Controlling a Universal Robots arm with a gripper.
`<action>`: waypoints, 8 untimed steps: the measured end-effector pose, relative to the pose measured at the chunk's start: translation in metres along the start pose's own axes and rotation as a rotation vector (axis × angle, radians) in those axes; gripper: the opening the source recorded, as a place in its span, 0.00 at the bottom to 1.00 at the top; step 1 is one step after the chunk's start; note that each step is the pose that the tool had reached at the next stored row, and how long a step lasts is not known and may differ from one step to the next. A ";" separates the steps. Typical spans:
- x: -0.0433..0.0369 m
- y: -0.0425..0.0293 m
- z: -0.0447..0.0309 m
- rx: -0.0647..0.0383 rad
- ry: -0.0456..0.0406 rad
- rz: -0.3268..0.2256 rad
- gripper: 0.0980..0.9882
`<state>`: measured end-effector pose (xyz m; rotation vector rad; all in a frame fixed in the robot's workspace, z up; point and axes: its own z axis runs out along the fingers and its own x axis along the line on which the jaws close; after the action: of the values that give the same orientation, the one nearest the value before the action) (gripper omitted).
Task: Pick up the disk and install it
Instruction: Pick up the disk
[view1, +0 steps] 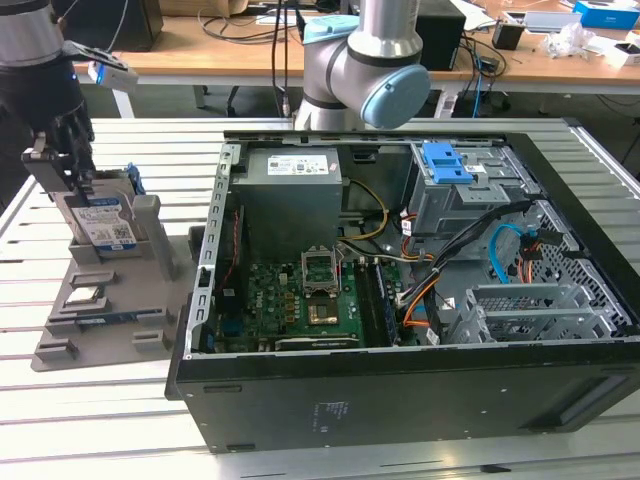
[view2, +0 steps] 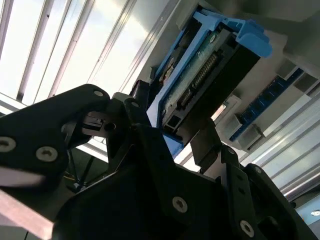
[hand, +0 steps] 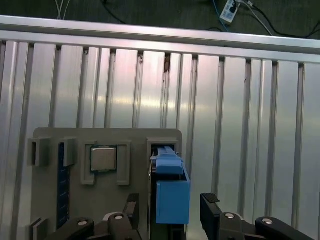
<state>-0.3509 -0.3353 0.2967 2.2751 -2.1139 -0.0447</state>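
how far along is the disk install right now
Done: nothing that shows. The disk stands upright in its grey holder, outside the open computer case. In hand: in the first wrist view the gripper is open and straddles the disk's top end, with a gap on each side. Left: the grasp, the lift and the install in the case.

Exterior view: the arm (view1: 35, 70) at 10 o'clock runs off the edge. The gripper (view1: 65, 170) covers the top of the disk (view1: 105, 228), so we can't tell contact there. Disk label print is too small for us. The arm base (view1: 365, 60) at 12 o'clock is cropped. Items on the desk (view1: 550, 62) at 1 o'clock are too small to name. In the second wrist view the gripper body hides one end of the disk. In the first wrist view the edge cuts the disk and the grey fixture (hand: 55, 137). We can't identify the thin dark blue strip (hand: 62, 185) in its slot.
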 end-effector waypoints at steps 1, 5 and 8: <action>0.0000 -0.0006 0.0029 0.000 0.0003 -0.002 0.56; 0.0000 -0.0022 0.0128 0.000 0.0006 -0.007 0.56; 0.0001 -0.0025 0.0142 0.000 0.0008 -0.008 0.56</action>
<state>-0.3490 -0.3352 0.2824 2.2829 -2.1046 -0.0443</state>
